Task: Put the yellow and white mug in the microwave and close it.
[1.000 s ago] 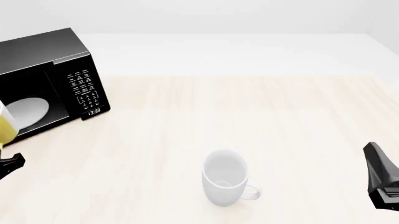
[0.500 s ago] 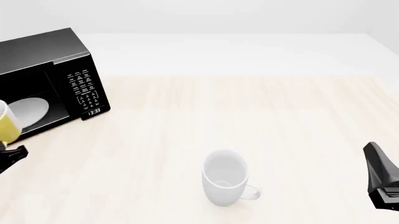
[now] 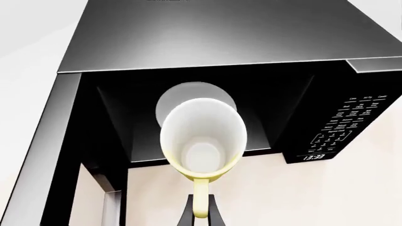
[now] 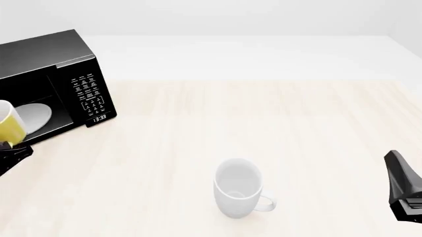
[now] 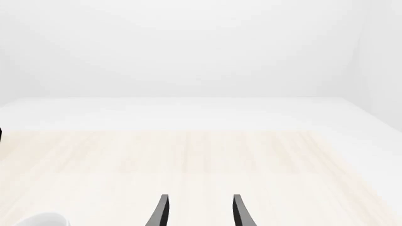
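Note:
The yellow and white mug [image 4: 9, 123] hangs in the air at the far left, just in front of the open mouth of the black microwave [image 4: 59, 59]. In the left wrist view the mug [image 3: 202, 141] is held by its yellow handle in my left gripper [image 3: 201, 212], which is shut on it. The round white turntable plate [image 3: 182, 96] shows behind the mug inside the microwave [image 3: 213, 37]. The door [image 3: 37, 155] stands open. My right gripper [image 5: 197, 209] is open and empty, low at the right edge of the table [image 4: 403, 190].
A larger all-white mug [image 4: 238, 190] stands upright on the light wood table [image 4: 264, 118] near the front middle, handle to the right. Its rim shows in the right wrist view [image 5: 37, 220]. The microwave keypad and display [image 4: 94, 98] face the table.
My left gripper has carried the yellow and white mug up and to the right, closer to the microwave opening. The right arm and the white mug have not moved.

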Tool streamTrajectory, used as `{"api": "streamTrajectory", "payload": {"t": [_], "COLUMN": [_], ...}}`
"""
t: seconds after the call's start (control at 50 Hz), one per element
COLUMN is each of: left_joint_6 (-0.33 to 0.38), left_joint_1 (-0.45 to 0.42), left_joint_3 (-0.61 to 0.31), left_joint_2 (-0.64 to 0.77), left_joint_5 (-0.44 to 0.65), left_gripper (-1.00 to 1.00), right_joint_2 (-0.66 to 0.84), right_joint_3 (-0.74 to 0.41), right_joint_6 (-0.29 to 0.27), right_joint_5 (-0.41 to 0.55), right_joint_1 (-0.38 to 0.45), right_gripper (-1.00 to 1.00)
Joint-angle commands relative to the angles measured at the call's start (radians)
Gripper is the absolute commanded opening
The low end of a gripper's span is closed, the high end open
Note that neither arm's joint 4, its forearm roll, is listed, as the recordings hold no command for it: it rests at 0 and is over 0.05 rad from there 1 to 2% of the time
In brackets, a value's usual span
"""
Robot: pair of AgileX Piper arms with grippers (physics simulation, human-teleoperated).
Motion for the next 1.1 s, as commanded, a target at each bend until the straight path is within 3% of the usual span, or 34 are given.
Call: {"api": "streamTrajectory", "payload": {"t": [0.02, 0.32, 1.1], "left_joint_6": [-0.009, -0.025, -0.091], "left_joint_1": [-0.005, 0.011, 0.014], "left_joint_3": [-0.06, -0.127, -0.296], "left_joint_2": [0.06, 0.17, 0.213], "left_joint_5": [0.003, 0.006, 0.113], "left_gripper": [-1.0, -1.0, -1.0], "right_joint_2": [0.0, 0.0, 0.0], "right_joint_3": [0.0, 0.0, 0.0], "right_joint_6": [0.0, 0.0, 0.0], "right_joint_5": [0.0, 0.0, 0.0], "right_joint_1": [0.0, 0.0, 0.0], "right_gripper": [1.0, 1.0, 1.0]}}
